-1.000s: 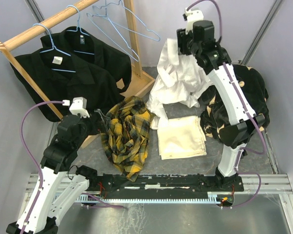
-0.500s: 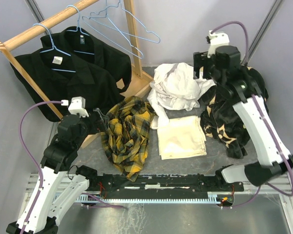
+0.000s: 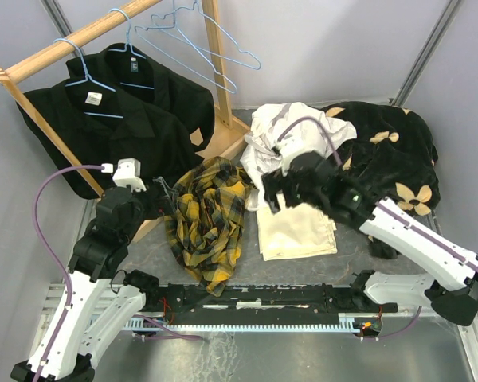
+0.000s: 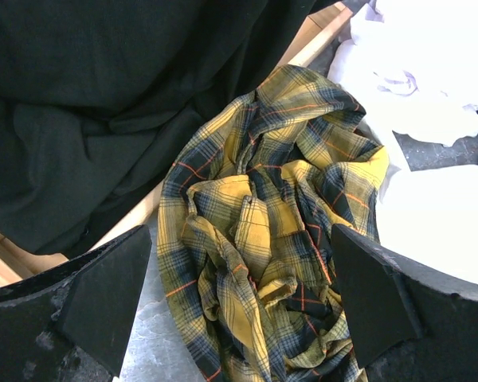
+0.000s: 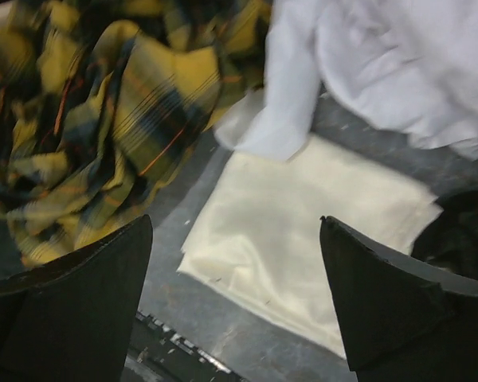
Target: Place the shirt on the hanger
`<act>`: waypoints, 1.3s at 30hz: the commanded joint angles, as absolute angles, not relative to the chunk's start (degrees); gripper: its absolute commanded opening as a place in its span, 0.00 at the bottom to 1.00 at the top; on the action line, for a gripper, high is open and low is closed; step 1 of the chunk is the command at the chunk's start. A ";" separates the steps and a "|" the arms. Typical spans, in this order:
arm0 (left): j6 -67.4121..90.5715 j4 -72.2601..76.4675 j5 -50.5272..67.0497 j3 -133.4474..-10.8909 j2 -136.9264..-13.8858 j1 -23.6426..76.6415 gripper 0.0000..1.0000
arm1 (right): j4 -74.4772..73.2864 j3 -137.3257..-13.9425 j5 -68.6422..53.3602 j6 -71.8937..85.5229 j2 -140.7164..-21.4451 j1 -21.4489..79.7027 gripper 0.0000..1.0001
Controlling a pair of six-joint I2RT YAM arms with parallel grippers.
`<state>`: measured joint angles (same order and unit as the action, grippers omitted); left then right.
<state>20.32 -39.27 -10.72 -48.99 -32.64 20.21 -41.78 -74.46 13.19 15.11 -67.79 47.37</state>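
Note:
The yellow-and-black plaid shirt [image 3: 209,216] lies crumpled on the grey table, left of centre. An empty light-blue wire hanger [image 3: 199,44] hangs on the wooden rail at the back, beside another. My left gripper [image 3: 166,197] hovers at the shirt's left edge, open; in the left wrist view the shirt [image 4: 275,239] fills the space under the gripper [image 4: 240,232]. My right gripper [image 3: 272,195] hovers just right of the shirt, open and holding nothing. The right wrist view shows the gripper [image 5: 235,221] over a folded cream cloth [image 5: 303,231], with the shirt [image 5: 103,119] to its left.
A wooden rack [image 3: 88,36] at back left carries two black shirts [image 3: 119,119] on hangers. A crumpled white shirt [image 3: 283,139] and a black floral garment [image 3: 390,159] lie at back right. The folded cream cloth [image 3: 296,223] lies right of the plaid shirt.
My right gripper opened and let go of the white shirt, which dropped onto the table. The right arm then swung down and forward to the cream cloth. The left arm has not moved.

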 commanded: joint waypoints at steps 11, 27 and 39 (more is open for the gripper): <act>20.07 -35.87 -11.95 -48.39 -33.34 19.86 0.99 | -20.05 -57.20 23.71 42.48 -72.68 74.09 0.92; 20.04 -35.80 -11.82 -48.30 -32.92 19.87 0.98 | -20.63 -63.14 32.66 50.41 -96.19 77.90 0.78; 20.08 -36.21 -10.86 -50.30 -32.76 19.86 0.97 | -14.26 -58.29 33.68 37.95 -77.00 75.01 0.00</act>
<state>20.32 -38.85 -11.90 -48.34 -32.47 20.21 -15.49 -55.99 28.77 44.73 -87.26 75.81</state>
